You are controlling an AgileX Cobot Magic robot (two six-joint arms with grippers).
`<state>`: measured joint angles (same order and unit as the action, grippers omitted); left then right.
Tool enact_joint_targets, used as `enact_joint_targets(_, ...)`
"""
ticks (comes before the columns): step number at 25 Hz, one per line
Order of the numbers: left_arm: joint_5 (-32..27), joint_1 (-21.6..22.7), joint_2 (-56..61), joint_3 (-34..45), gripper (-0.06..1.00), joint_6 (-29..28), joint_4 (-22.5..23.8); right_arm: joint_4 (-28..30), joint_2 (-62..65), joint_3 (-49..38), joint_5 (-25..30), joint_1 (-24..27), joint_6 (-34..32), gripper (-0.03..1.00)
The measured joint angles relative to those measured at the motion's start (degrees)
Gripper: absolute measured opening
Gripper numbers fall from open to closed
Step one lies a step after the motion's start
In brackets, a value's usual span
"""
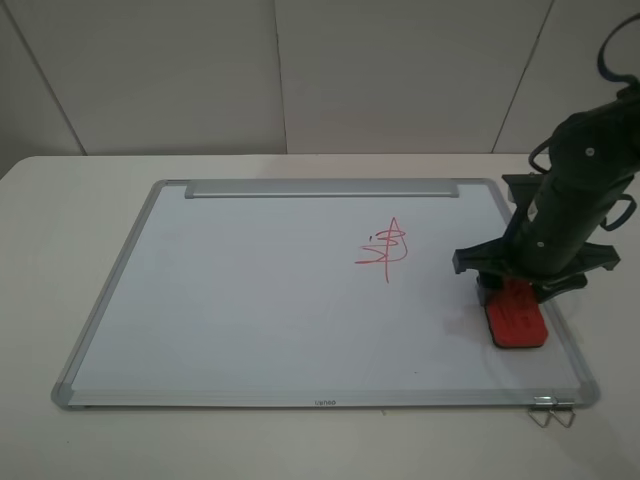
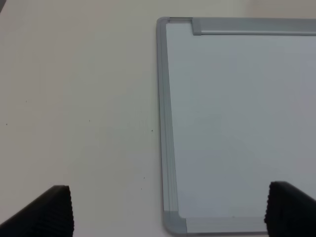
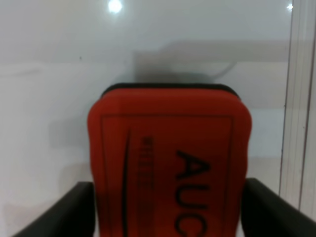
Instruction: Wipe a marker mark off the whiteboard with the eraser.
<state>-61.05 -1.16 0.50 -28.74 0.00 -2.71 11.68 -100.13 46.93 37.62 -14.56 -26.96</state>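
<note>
The right gripper [image 1: 510,300] has its fingers clamped on the small red block eraser [image 1: 516,318], which sits on the big white silver-framed whiteboard [image 1: 250,300], near the red scribbled marker mark [image 1: 385,248]. The left gripper's [image 2: 168,210] fingers are apart.

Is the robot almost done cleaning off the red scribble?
Not yet. The right gripper has its fingers on both sides of the eraser, which sits on the whiteboard near its right edge. The marker mark is untouched. The eraser must go over and rub it away.

bright, even light; eraser [image 3: 170,163] perhaps slightly blurred.
</note>
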Motion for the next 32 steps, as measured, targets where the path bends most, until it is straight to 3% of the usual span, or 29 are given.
enact_joint_targets(3,0.0,0.0,0.0,0.0,0.77,0.0,0.0,0.1,0.0,0.0,-0.1,-0.6,0.0,0.75)
enact_joint_targets(5,0.0,0.0,0.0,0.0,0.77,0.0,0.0,0.1,0.0,0.0,-0.1,-0.8,0.0,0.80)
enact_joint_targets(10,0.0,0.0,0.0,0.0,0.77,0.0,0.0,0.4,2.4,0.0,1.7,-0.6,0.3,0.82)
enact_joint_targets(14,0.0,0.0,0.0,0.0,0.77,0.0,0.0,-2.6,10.2,0.0,4.2,2.9,6.6,0.83)
enact_joint_targets(18,0.0,0.0,0.0,0.0,0.77,0.0,0.0,-7.0,21.9,0.0,9.0,10.6,15.1,0.83)
enact_joint_targets(24,0.0,0.0,0.0,0.0,0.77,0.0,0.0,-7.5,41.5,-4.1,12.9,20.5,21.5,0.83)
enact_joint_targets(32,0.0,0.0,0.0,0.0,0.77,0.0,0.0,-7.4,74.7,-9.5,17.1,21.5,23.0,0.83)
